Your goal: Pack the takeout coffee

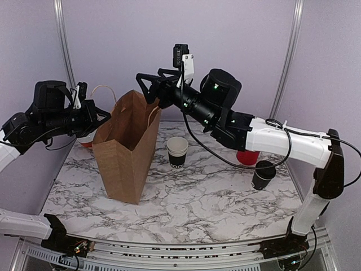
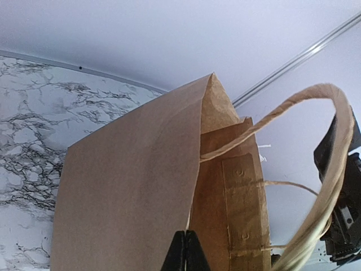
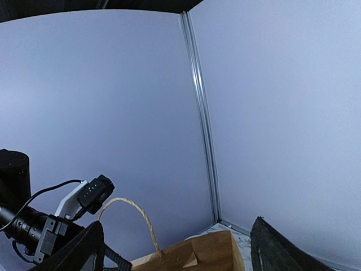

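The takeout coffee, a small black cup with a black lid, stands on the marble table at the right, below my right forearm. A brown paper bag stands open at centre left. My left gripper is shut on the bag's left rim, and in the left wrist view its fingers pinch the paper edge of the bag. My right gripper hovers open just above the bag's right top corner, holding nothing. In the right wrist view the bag's top lies between its spread fingertips.
A lidless stack of black cups stands just right of the bag. A red cup sits behind the coffee, partly hidden by my right arm. Something red shows behind the bag's left side. The bag's twine handles stick up.
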